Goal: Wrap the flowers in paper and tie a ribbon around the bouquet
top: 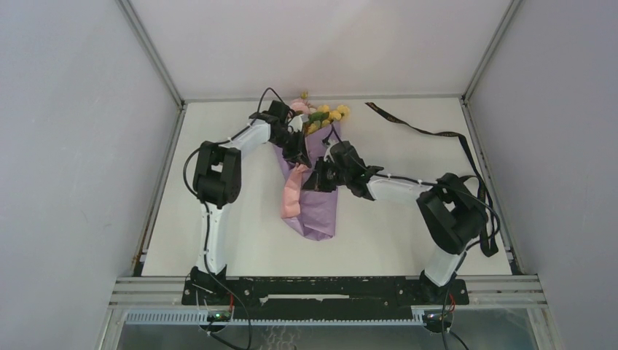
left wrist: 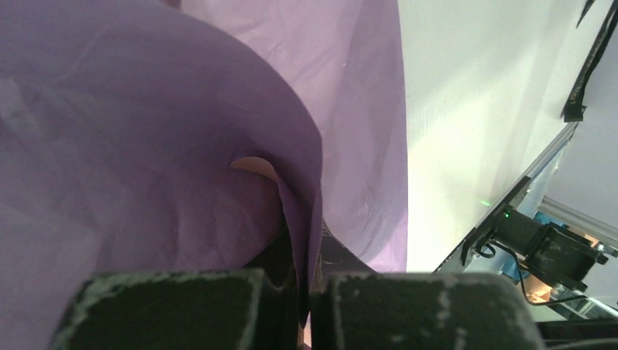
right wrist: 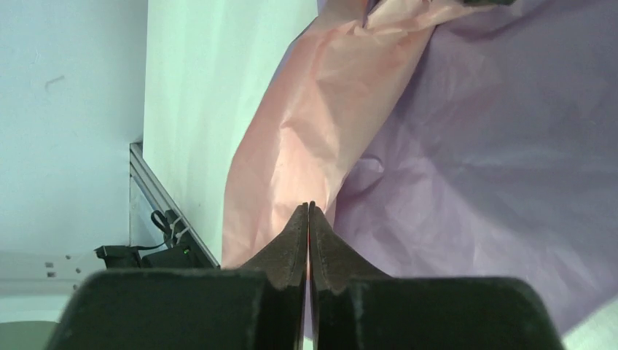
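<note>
You're mid-wrap: left fingers [left wrist: 167, 310] clamp the paper [left wrist: 131, 146] edge beside the flowers [top: 324, 115] on the bench [top: 408, 233]; right fingers [right wrist: 291, 240] sit closed at its fold. Next, roll tighter, then fetch the ribbon [top: 430, 133].

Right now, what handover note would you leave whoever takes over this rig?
Left claw: shut on a fold of the lilac-purple wrapping paper.
Right claw: shut, tips over the paper; whether it grips is unclear.
Pink and yellow artificial flowers stick out of the paper's far end.
Narrow dark ribbon lies loose at far right.
Done: paper partly rolled around flowers, pinkish flap loose.
To do: finish wrap, tie ribbon.
</note>
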`<state>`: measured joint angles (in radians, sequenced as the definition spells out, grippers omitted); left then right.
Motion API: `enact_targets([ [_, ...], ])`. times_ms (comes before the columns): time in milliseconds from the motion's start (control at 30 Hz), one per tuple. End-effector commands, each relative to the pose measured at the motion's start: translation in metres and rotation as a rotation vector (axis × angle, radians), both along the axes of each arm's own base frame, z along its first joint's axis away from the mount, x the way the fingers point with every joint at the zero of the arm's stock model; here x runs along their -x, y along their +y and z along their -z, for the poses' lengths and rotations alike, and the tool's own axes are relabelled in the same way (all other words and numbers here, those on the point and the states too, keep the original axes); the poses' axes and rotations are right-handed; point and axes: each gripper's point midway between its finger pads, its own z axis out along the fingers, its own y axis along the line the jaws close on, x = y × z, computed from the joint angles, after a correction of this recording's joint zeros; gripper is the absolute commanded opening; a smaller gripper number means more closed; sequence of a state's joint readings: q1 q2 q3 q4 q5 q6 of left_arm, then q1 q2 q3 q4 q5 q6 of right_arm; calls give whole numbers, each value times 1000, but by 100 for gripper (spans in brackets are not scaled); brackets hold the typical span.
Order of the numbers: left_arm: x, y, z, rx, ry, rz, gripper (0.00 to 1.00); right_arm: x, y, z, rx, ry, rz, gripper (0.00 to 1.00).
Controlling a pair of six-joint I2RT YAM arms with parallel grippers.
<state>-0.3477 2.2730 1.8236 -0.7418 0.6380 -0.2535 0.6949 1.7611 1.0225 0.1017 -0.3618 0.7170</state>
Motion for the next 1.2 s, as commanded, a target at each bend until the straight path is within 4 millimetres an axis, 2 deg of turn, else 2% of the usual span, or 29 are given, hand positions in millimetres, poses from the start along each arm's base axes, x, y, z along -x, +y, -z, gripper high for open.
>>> enact_targets([
  [0,-13,-3,-10,-24,-88,11,0,8,-43,4,142,-6,55,16],
  [100,-9,-7,-17,-27,-111,29,0,-6,-76,15,221,2,112,32],
  [167,-8,-9,-22,-32,-133,37,0,-20,-97,24,248,28,157,39],
  [233,-6,-11,-27,-35,-149,44,0,-29,-112,35,266,53,188,42],
  [300,-5,-13,-33,-38,-167,53,0,-32,-116,47,275,75,186,43],
  [367,-4,-14,-38,-44,-187,58,0,-32,-110,55,252,90,154,40],
  [500,3,-23,-53,-27,-214,80,0,-24,-79,64,126,145,58,23],
  [567,9,-31,-62,-10,-227,99,0,-27,-69,65,100,136,51,17],
  [667,18,-46,-77,16,-253,134,0,-24,-53,61,60,124,19,13],
  [767,21,-57,-81,39,-251,146,0,-20,-39,54,24,113,-9,12],
  [833,17,-61,-75,37,-239,138,0,-18,-36,52,29,105,-9,11],
  [1000,9,-66,-44,20,-167,95,0,-17,-35,44,47,75,0,13],
  [1167,4,-68,-16,-6,-112,55,1,-18,-52,27,89,26,70,21],
])
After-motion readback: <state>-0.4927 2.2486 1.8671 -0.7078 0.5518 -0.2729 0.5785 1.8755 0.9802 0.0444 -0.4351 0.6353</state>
